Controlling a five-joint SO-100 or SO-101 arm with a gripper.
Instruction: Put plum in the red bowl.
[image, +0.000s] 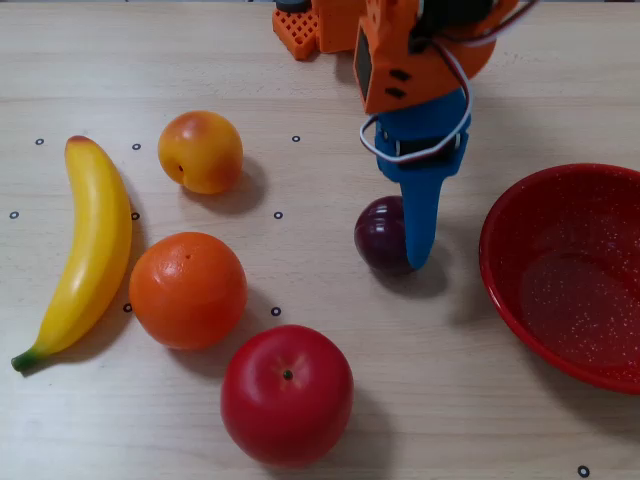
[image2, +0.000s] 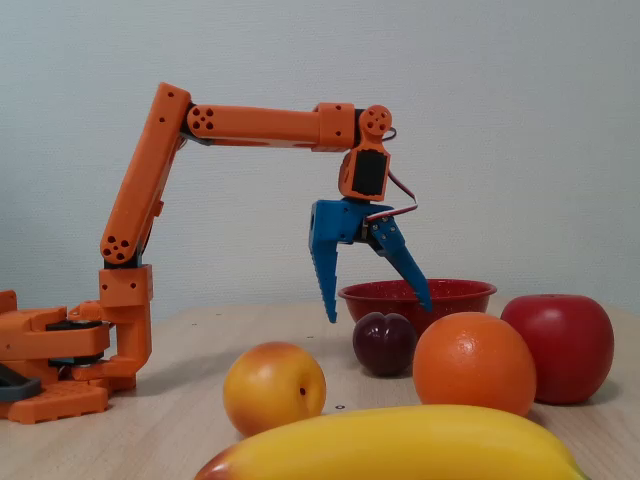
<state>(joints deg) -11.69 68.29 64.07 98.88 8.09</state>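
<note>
Dark maroon and glossy, the plum (image2: 384, 343) sits bare on the wooden table (image: 330, 110), just beside the red bowl (image: 573, 275) in the overhead view. The blue gripper (image2: 378, 305) hangs right above it, jaws spread wide and holding nothing. Its tips straddle the fruit, so what is left looks like a straight drop.

banana (image: 88, 250); peach (image: 201, 151); orange (image: 188, 290); apple (image: 287, 395); wooden table (image: 420, 400)
</note>
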